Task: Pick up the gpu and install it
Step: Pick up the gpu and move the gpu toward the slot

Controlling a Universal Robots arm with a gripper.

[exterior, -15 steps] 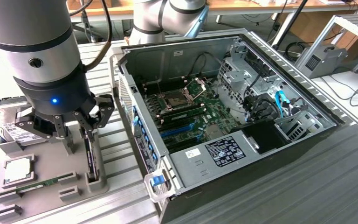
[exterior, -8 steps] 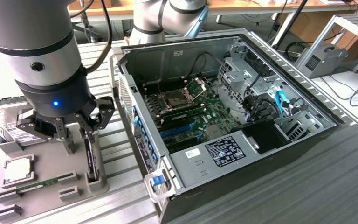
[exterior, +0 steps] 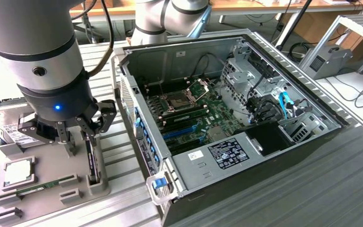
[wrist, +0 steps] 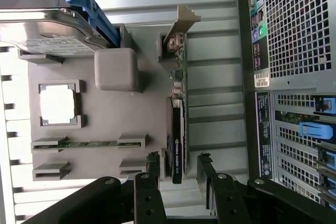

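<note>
Gripper fingers (wrist: 152, 174) are seen spread wide at the near edge of the wrist view, 1 on each side of the gpu (wrist: 177, 140), with a gap left between each pad and the card. From the exterior view, the gripper (exterior: 79, 141) is positioned directly over the gpu (exterior: 93, 161), lowered close to it, and nothing is pinched between the jaws.

The gpu is stood on its long edge in a slot of a gray fixture tray (wrist: 105, 119), its black fan cooler turned to 1 side and its silver end bracket (wrist: 184, 18) at the end far from the gripper. On the same tray (exterior: 49, 163), a hard drive (exterior: 5, 125) with a white label, a square processor (exterior: 19, 172) and a narrow green memory stick (exterior: 39, 187) are held in their own recesses.

An opened computer case (exterior: 162, 61) is laid on its side at the exterior view's right of the tray, just beside it, with the motherboard (exterior: 197, 116) exposed. Both are set on a ribbed metal table (exterior: 332, 189).
</note>
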